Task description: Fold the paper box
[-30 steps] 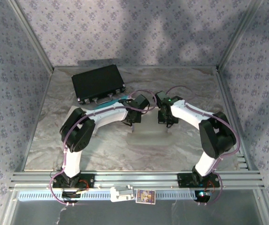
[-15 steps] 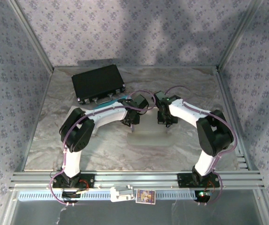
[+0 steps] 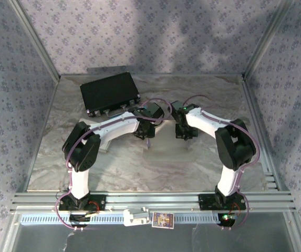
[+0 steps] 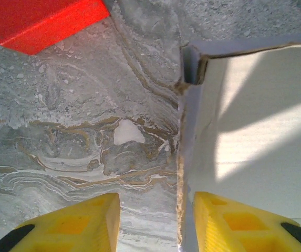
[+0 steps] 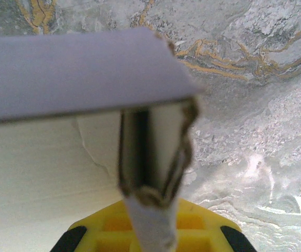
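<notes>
The left arm (image 3: 108, 128) rises from its base at the near edge, bends at a high elbow and reaches inward toward the middle of the tabletop (image 4: 61, 131). A black case (image 3: 110, 93) lies behind it. The left hand (image 4: 155, 226) points down with its yellow fingers (image 4: 66, 223) released and spread apart. One finger hangs over bare marbled tabletop and the other over the white inner floor of the paper box (image 4: 255, 131). The box's left wall runs up between them, close to the inner finger, and no finger clamps it. A red block (image 4: 40, 18) lies beyond, apart from the box corner.

The box sits at mid-tabletop between the two hands. The right arm (image 3: 213, 126) mirrors the left, elbow raised and forearm angled inward. The right hand (image 5: 147, 231) is clenched on the box, with a doubled, frayed wall pinched upright at a corner.
</notes>
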`<state>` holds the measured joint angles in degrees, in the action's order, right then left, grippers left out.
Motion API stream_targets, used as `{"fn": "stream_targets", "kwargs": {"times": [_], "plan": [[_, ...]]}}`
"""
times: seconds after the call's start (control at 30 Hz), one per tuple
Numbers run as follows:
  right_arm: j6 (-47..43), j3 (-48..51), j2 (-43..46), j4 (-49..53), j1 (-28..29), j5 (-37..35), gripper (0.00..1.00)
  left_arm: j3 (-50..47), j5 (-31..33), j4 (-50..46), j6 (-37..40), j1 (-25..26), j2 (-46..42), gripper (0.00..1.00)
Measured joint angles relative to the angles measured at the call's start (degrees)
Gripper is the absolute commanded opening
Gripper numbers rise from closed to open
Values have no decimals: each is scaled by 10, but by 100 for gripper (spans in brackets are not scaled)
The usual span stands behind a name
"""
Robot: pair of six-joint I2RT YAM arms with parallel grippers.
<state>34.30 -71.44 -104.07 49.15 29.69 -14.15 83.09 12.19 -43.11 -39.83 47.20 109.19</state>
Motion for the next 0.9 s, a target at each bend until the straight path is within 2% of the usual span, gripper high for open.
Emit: {"fn": "stream_targets", "kwargs": {"times": [0.2, 0.37, 0.7, 0.9], "plan": [[0, -24, -22, 23, -1, -2, 0, 0, -9, -3, 3, -7, 0, 43], [22, -37, -31, 41, -13, 20, 0, 3, -8, -17, 2, -12, -8, 48], [115, -14, -31, 47, -142, 187, 0, 42, -6, -54, -3, -104, -140, 49], [236, 46, -14, 38, -193, 283, 0, 54, -19, -67, -3, -116, -160, 45]]}}
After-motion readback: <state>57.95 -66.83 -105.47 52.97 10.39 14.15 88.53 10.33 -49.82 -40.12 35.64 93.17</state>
